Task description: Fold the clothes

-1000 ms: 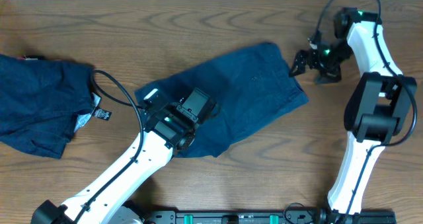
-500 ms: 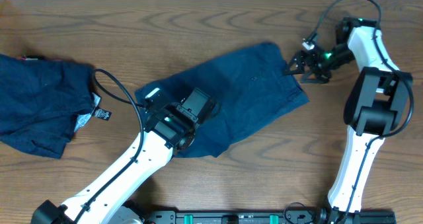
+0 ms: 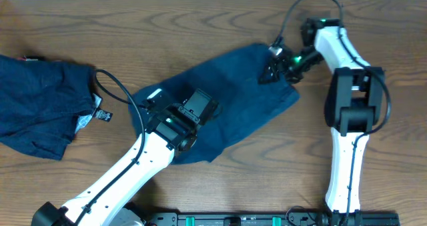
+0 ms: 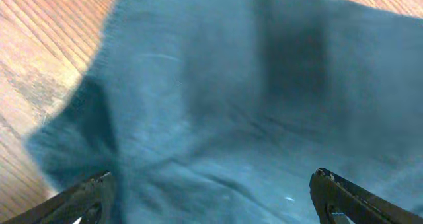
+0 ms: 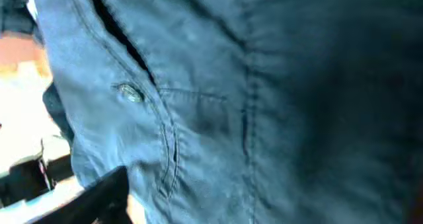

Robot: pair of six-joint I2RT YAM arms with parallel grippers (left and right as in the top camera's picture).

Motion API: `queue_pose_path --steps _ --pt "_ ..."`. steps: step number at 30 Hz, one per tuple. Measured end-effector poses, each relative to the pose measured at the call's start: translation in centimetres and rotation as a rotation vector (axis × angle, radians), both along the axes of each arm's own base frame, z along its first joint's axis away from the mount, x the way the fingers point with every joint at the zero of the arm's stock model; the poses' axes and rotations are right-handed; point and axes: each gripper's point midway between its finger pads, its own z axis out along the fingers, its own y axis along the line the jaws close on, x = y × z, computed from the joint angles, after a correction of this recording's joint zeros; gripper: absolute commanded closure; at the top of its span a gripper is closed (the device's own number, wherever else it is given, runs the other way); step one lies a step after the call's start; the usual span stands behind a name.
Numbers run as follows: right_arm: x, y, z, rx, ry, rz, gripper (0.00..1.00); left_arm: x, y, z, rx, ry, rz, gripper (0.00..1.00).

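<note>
A dark navy garment (image 3: 233, 86) lies spread across the middle of the wooden table (image 3: 200, 19). My left gripper (image 3: 198, 110) hovers over its left half, jaws open, with only fabric between the fingers in the left wrist view (image 4: 211, 184). My right gripper (image 3: 274, 71) sits on the garment's upper right edge. In the right wrist view (image 5: 258, 197) its fingers are spread over the fabric, near a pocket seam and a button (image 5: 129, 92). A second navy garment (image 3: 40, 106) lies crumpled at the left.
The crumpled garment at the left shows a black tag (image 3: 102, 115) and a pale inner patch. A black cable (image 3: 120, 96) loops from my left arm over the table. The arm bases stand at the front edge (image 3: 240, 219).
My right gripper has moved left from the bare table onto the garment's upper right edge. The garment's right edge has shifted left and bunched slightly. My left arm has not moved.
</note>
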Motion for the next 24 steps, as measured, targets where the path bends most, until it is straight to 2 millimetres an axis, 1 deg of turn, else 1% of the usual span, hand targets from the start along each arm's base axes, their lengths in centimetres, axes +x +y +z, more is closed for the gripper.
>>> queue_pose_path --steps 1,4,6,10,13,15,17,21,24 --pt "-0.2 0.3 -0.4 -0.007 0.003 0.011 0.99 0.0 0.0 0.0 -0.002 0.002 -0.001 0.05" --pt "-0.8 1.0 -1.6 -0.017 0.026 0.035 0.99 -0.1 -0.2 -0.1 -0.010 0.008 -0.004 0.05" --pt "-0.9 1.1 -1.7 -0.015 0.030 0.035 0.99 -0.2 -0.3 -0.2 -0.017 0.013 -0.006 0.05" --pt "-0.4 0.7 -1.8 -0.028 0.034 0.003 0.99 -0.1 -0.6 -0.2 -0.028 0.015 -0.015 0.05" --pt "0.1 -0.6 -1.9 -0.036 0.045 -0.046 0.99 0.0 -0.8 -0.2 -0.039 0.012 -0.022 0.04" --pt "0.7 -2.4 -1.9 -0.043 0.055 -0.094 0.99 0.1 -1.0 -0.1 -0.044 0.008 -0.027 0.05" --pt "1.3 -4.7 -1.9 -0.046 0.063 -0.157 0.99 0.2 -1.1 -0.1 -0.046 0.007 -0.032 0.05" --pt "2.5 -10.8 -1.9 -0.055 0.063 -0.307 0.99 0.3 -1.2 -0.1 -0.049 0.003 -0.034 0.05" --pt "2.7 -15.2 -1.9 -0.074 0.061 -0.404 0.98 0.3 -1.2 -0.1 -0.049 0.002 -0.035 0.05"
